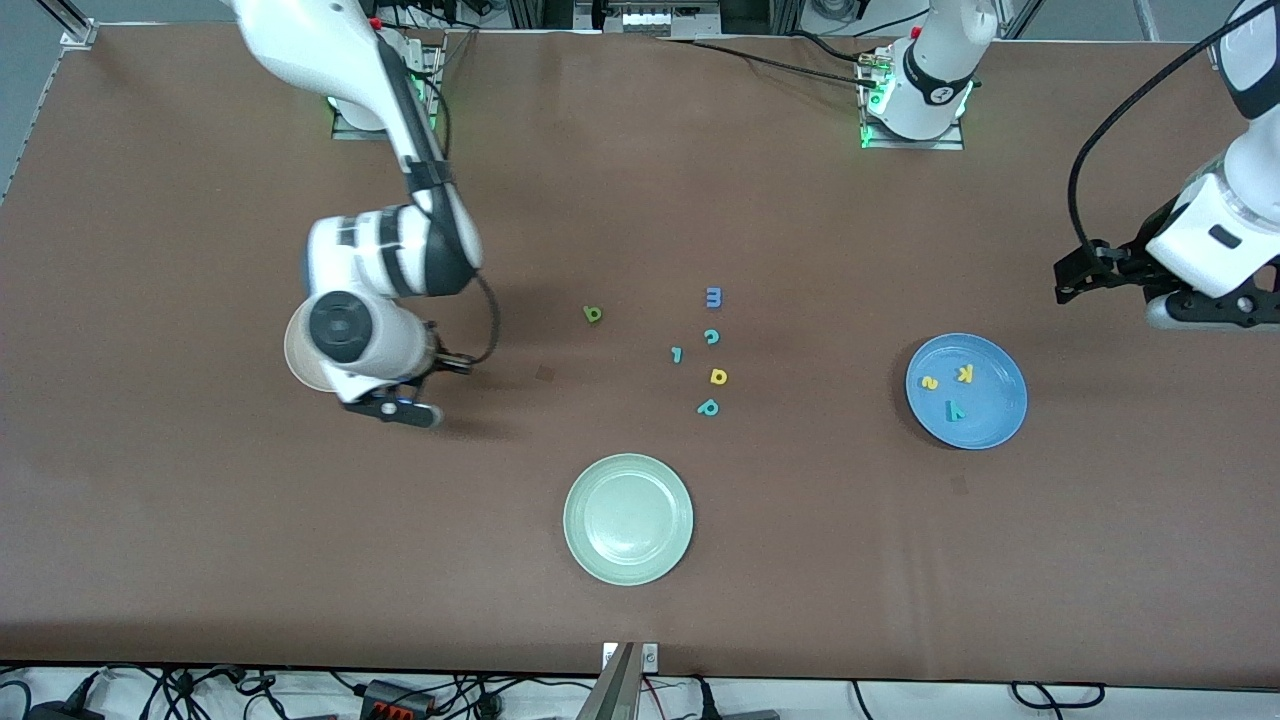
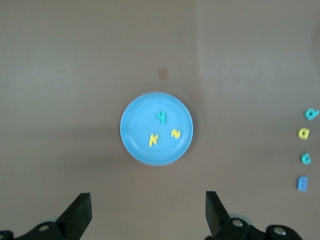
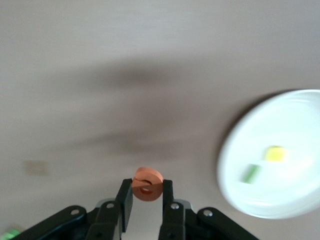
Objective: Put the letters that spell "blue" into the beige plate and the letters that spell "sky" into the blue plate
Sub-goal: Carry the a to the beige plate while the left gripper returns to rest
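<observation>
Grippers are working apart: right gripper (image 3: pixel 146 194) is pinching one orange "e" (image 3: pixel 147 184) beside the beige plate (image 3: pixel 300 205) carrying two letters; left gripper (image 2: pixel 145 212) is hanging open over the table near the blue plate (image 2: pixel 135 145) holding three.

Letters "s" (image 1: pixel 929 382), "k" (image 1: pixel 965 374), "y" (image 1: pixel 956 410) lie in one plate (image 1: pixel 1000 425); another plate (image 1: pixel 590 545) nearer the camera.

Right hand (image 3: pixel 146 192) grips orange "e" (image 3: pixel 147 184); beige plate (image 3: pixel 235 170) nearby holds two letters.
</observation>
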Available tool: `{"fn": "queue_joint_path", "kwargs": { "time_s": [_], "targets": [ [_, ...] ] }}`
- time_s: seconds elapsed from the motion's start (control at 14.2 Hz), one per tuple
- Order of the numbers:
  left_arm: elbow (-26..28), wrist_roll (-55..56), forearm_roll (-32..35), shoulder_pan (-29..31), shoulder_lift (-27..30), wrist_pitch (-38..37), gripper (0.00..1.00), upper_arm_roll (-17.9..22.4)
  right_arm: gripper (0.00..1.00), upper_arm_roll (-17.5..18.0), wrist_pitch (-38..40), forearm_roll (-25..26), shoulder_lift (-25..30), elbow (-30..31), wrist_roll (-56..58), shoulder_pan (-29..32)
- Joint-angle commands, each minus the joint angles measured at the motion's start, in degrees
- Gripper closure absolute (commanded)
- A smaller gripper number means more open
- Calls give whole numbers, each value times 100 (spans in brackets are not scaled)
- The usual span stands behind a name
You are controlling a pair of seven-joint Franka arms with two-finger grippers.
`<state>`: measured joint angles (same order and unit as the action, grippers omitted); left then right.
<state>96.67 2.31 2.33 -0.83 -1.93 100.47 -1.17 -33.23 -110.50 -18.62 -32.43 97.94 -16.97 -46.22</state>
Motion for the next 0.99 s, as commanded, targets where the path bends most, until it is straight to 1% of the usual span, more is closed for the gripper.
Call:
{"fn": "queue_joint_path", "kwargs": {
  "time_s": [0.0, 0.07, 0.14, 0.28, 0.42, 0.57, 0.64, 0.71, 0.78, 0.92],
  "targets": [
    [775, 50, -145, -66, 413, 466, 0, 100, 90, -419, 20, -10, 342, 795, 868, -54],
    [705, 59, -136, -84, 370, 308, 0, 65, 90, -621, 20, -10, 325, 954, 1306, -28],
    [661, 50, -136, -84, 369, 228, 0, 47, 89, -736, 11, -10, 308, 1086, 1737, 94],
    [652, 42, -136, -84, 387, 192, 0, 38, 89, -737, -59, -10, 273, 1271, 2283, 480],
    [608, 42, -127, -119, 404, 105, 0, 38, 88, -737, -487, -37, 176, 1551, 2811, 727],
    [581, 42, -136, -119, 404, 96, 0, 38, 87, -720, -936, -107, 10, 1754, 2962, 816],
    [581, 42, -136, -119, 413, 78, 0, 30, 83, -720, -1008, -116, -9, 1781, 2998, 825],
    [572, 42, -136, -128, 422, 43, 0, 3, 50, -720, -991, -125, 0, 1781, 3007, 825],
    [572, 42, -136, -128, 431, 43, 0, -40, 1, -720, -939, -212, 44, 1729, 3007, 877],
    [572, 42, -136, -128, 439, 25, 0, -85, 0, -728, -589, -221, 202, 1510, 2937, 808]
  ]
}}
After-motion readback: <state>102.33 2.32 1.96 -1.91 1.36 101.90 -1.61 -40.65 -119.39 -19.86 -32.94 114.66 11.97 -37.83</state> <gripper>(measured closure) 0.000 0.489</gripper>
